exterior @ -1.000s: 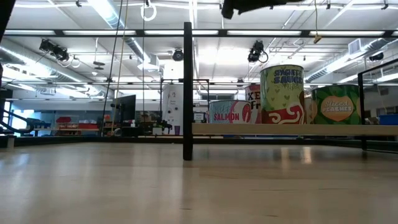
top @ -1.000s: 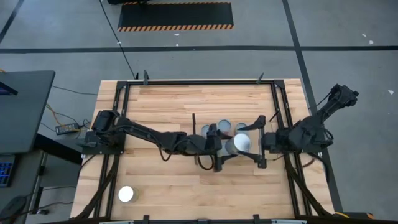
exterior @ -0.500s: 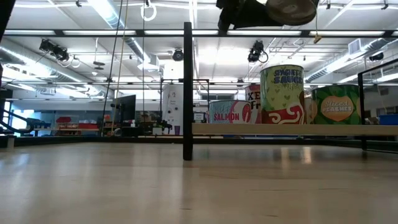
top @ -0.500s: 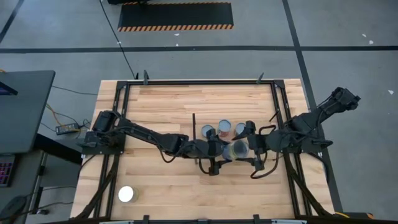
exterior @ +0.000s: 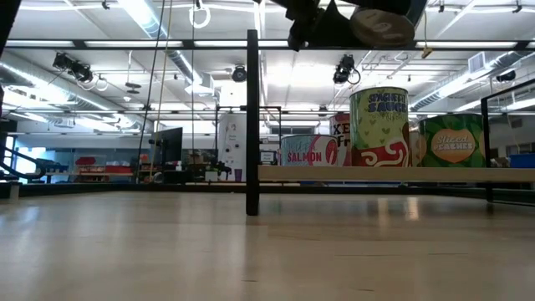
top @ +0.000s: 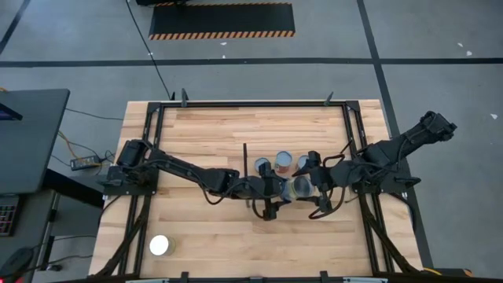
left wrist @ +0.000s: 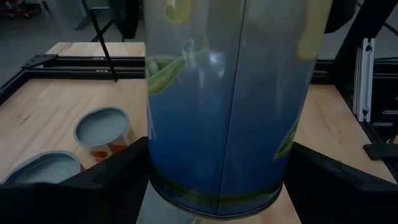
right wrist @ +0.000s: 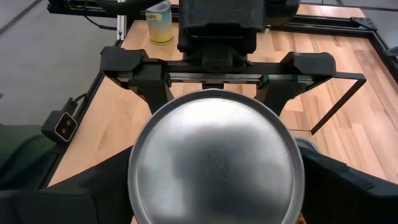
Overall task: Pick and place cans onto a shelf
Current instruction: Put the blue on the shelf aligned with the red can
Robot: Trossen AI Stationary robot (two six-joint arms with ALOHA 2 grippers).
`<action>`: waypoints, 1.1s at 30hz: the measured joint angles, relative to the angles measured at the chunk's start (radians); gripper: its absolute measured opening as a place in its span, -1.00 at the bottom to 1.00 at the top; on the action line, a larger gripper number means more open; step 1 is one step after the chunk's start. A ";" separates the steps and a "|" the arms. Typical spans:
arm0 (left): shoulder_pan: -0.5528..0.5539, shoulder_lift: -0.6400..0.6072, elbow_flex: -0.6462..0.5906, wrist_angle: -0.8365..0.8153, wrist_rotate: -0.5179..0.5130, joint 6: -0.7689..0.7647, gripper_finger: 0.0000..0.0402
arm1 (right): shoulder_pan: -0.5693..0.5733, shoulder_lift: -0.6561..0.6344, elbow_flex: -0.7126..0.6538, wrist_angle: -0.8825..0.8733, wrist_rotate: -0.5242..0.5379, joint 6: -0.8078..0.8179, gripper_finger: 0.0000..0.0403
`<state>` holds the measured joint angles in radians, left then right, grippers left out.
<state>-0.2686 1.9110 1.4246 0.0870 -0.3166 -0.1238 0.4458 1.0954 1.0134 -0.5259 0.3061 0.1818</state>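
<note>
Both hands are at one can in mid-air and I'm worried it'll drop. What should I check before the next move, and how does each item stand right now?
1. Can is clear of the table: ok.
2. Left hand is clamped on the can's sides: ok.
3. Right hand is lined up around the can's end: ok.
4. Right hand is gripping the can firmly: cannot tell.
5. Shelved cans stand upright on the shelf: ok.
6. There is free shelf space for this can: cannot tell.
</note>
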 joint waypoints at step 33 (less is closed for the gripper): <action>-0.103 -0.216 -0.001 -0.508 -0.162 -0.114 0.81 | 0.029 -0.109 -0.002 -0.209 0.028 0.060 0.59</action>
<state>-0.3711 1.6949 1.4239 -0.4210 -0.4789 -0.2383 0.4744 0.9867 1.0119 -0.7344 0.3346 0.2421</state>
